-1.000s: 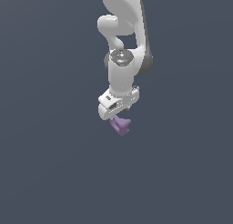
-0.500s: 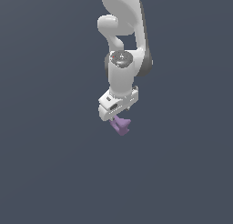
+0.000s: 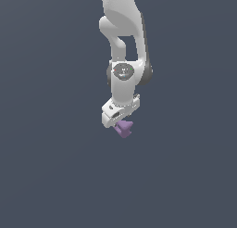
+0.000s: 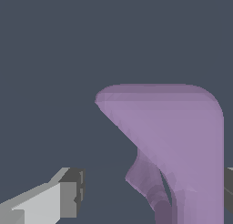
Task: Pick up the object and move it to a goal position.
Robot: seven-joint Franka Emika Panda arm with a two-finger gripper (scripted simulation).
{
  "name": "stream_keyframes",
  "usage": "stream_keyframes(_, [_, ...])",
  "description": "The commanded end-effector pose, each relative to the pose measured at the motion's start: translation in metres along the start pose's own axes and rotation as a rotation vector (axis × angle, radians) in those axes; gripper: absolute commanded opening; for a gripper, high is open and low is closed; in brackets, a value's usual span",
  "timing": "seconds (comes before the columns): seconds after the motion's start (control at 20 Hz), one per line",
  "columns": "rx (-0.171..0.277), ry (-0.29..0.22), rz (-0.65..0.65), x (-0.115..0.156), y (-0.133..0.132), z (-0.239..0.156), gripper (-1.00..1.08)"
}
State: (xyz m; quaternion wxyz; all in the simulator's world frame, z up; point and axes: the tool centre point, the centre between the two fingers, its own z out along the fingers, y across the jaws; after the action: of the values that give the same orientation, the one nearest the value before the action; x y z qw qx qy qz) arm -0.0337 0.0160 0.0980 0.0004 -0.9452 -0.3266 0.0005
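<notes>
At centre frame in the exterior view, just below my glossy white gripper (image 3: 121, 124), I see the matte light-purple object (image 3: 124, 128), chunky with pointed lobes; whether the largely hidden fingers clamp it, I cannot tell.

Background only
Flat, uniform dark slate-grey backdrop (image 3: 51, 176) fills both views; no edges, seams or markings can be made out.

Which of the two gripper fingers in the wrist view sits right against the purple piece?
The mostly cropped finger, its dark pad meeting the purple object. The finger showing its white body has a visible gap.
</notes>
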Motion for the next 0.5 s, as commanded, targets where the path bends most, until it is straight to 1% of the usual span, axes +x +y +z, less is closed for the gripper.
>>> stream_keyframes(0.0, [-0.001,0.001,0.0,0.0005,0.0006,0.0052,1.0])
stream_keyframes(0.1, [-0.001,0.001,0.0,0.0007,0.0009,0.0061,1.0])
stream_keyframes(0.15, [-0.001,0.001,0.0,0.0007,0.0009,0.0061,-1.0])
stream_keyframes(0.45, [-0.001,0.001,0.0,0.0007,0.0009,0.0061,-1.0])
